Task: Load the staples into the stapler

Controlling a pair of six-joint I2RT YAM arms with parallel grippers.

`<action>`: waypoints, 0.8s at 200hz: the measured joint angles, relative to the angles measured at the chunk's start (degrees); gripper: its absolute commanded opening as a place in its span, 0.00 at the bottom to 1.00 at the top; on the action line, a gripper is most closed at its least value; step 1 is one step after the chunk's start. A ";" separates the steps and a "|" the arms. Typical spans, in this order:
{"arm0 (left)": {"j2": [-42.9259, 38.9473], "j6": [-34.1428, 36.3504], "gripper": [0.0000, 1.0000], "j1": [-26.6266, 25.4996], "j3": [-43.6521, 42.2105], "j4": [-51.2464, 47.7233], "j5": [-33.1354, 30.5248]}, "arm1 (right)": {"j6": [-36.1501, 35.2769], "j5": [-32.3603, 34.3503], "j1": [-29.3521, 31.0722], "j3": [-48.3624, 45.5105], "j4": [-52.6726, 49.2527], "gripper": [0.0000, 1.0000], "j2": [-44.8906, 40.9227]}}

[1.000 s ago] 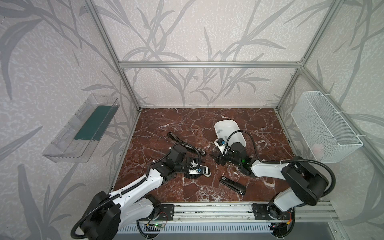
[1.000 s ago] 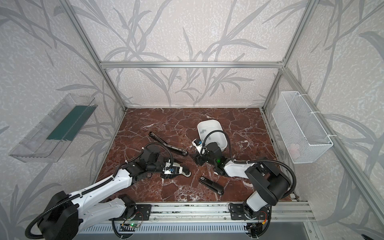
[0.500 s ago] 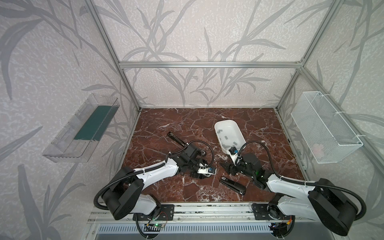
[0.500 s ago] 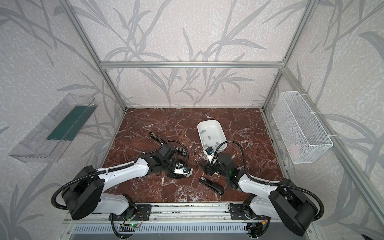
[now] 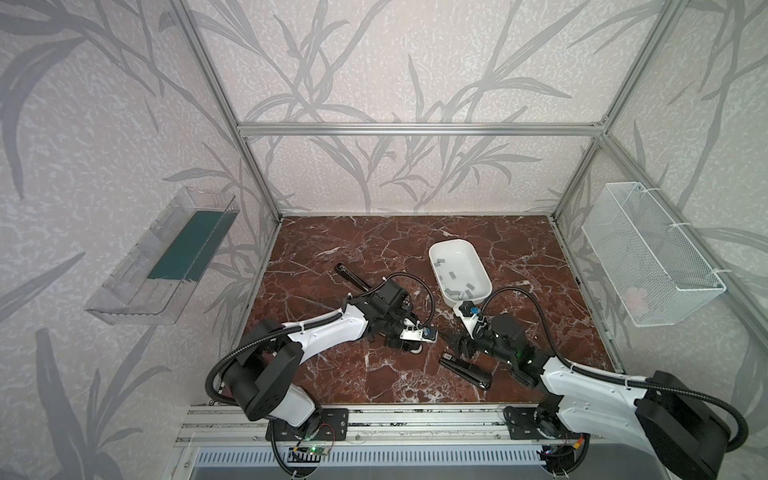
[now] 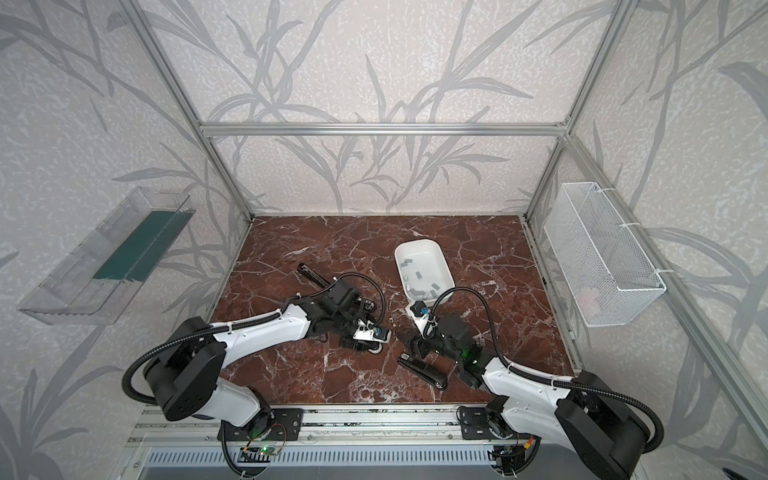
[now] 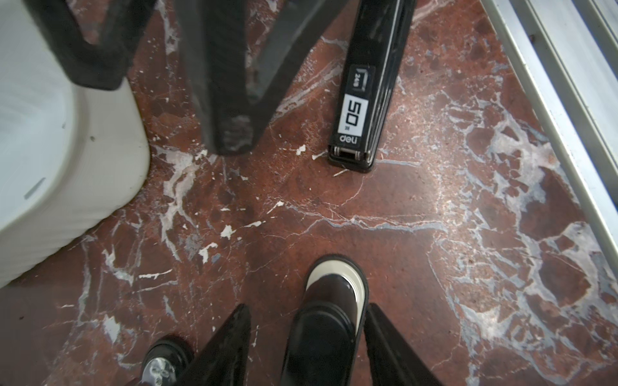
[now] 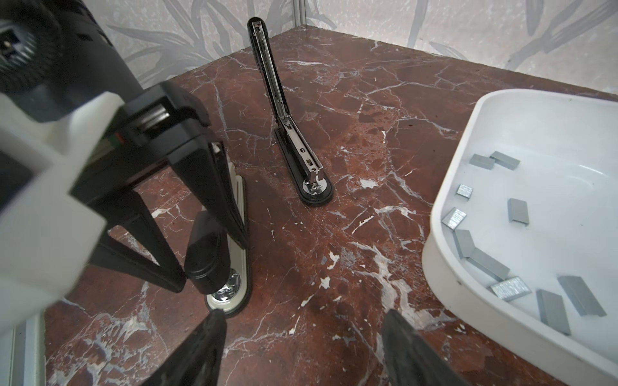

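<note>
Both top views: staples lie loose in a white tray at 1 o'clock from the centre of the marble tabletop. Right gripper sits at the tray's 6 o'clock, left gripper at its 8 o'clock over a cream-based stapler. Left wrist: left gripper spread astride that stapler, marble showing beside one finger; closed black stapler near. Right wrist: right gripper spread wide above marble; staples in the tray; opened black stapler well apart.

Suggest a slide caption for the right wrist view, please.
Black stapler, lid raised, on marble beside a white tray of staples.
</note>
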 measured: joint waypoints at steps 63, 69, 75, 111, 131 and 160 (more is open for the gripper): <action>5.46 3.10 0.49 0.00 5.40 -6.91 0.72 | -0.33 0.28 0.83 0.00 -0.24 0.74 1.75; 5.88 3.30 0.48 0.00 5.57 -7.28 0.74 | -0.35 0.33 0.92 0.00 -0.24 0.74 1.99; 6.19 3.43 0.47 0.00 5.64 -7.52 0.76 | -0.39 0.35 0.98 0.00 -0.24 0.74 2.19; 6.64 5.11 0.26 0.02 6.03 -9.11 1.49 | -0.96 0.35 1.20 0.00 0.04 0.74 3.15; 6.54 5.68 0.23 0.04 6.45 -10.16 2.01 | -1.75 0.11 2.43 0.00 1.31 0.74 4.00; 5.88 6.08 0.22 0.04 6.45 -10.80 2.60 | -4.39 0.44 7.78 -0.07 3.50 0.74 6.75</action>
